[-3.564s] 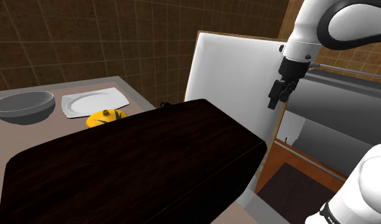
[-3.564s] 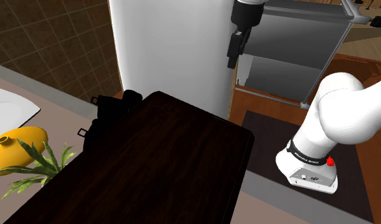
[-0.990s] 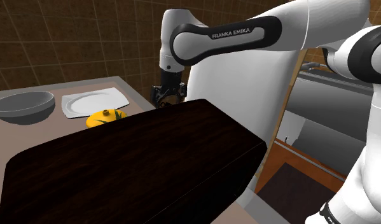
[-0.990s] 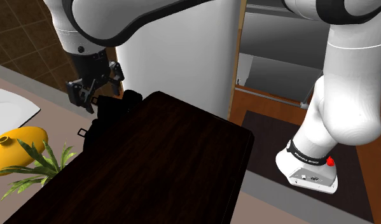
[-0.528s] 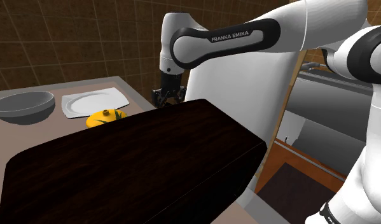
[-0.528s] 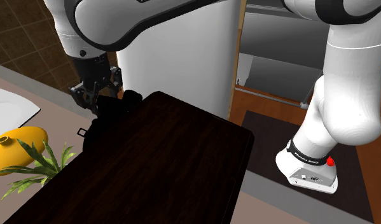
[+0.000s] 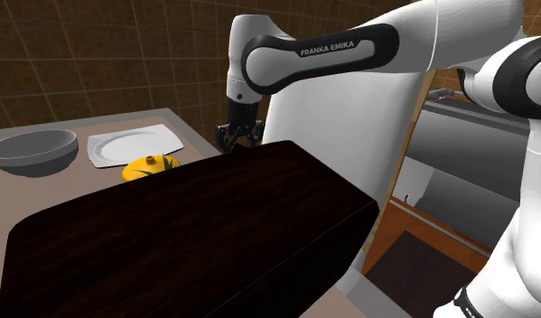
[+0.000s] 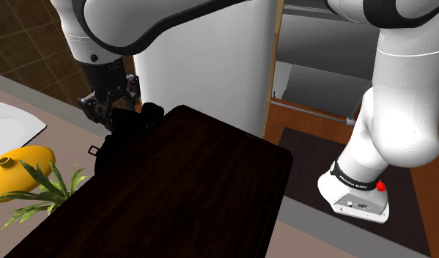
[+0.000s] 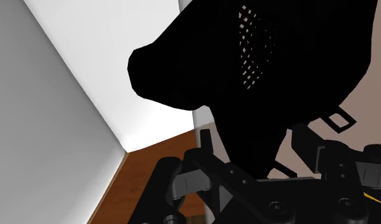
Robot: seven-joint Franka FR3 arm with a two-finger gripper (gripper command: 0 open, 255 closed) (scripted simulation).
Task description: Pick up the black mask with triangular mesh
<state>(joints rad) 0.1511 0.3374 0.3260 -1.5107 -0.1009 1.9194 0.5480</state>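
Observation:
The black mask point(image 8: 127, 134) lies on the counter beside the far end of the dark wooden block point(image 8: 188, 190), with small strap loops sticking out. In the wrist view the mask point(image 9: 246, 70) is a black shape with a patch of triangular mesh. My black gripper point(image 8: 106, 115) points down at the mask's upper edge. Its fingers point(image 9: 205, 145) stand wide apart on either side of the mask's narrow lower part, so my gripper point(image 9: 259, 153) is still open. In the shoulder view the gripper point(image 7: 237, 142) sits just behind the block's far corner, which hides most of the mask.
The big dark wooden block point(image 7: 187, 226) fills the foreground. Beyond it on the counter stand a grey bowl point(image 7: 33, 149), a white plate point(image 7: 133, 144) and a yellow vessel with green leaves point(image 8: 23, 172). A tall white panel point(image 7: 349, 117) rises behind the gripper. My base point(image 8: 360, 194) stands on the floor.
Earlier the gripper was by the white panel, well away from the mask; it has since moved to the mask. The arm has barely moved since half a second ago.

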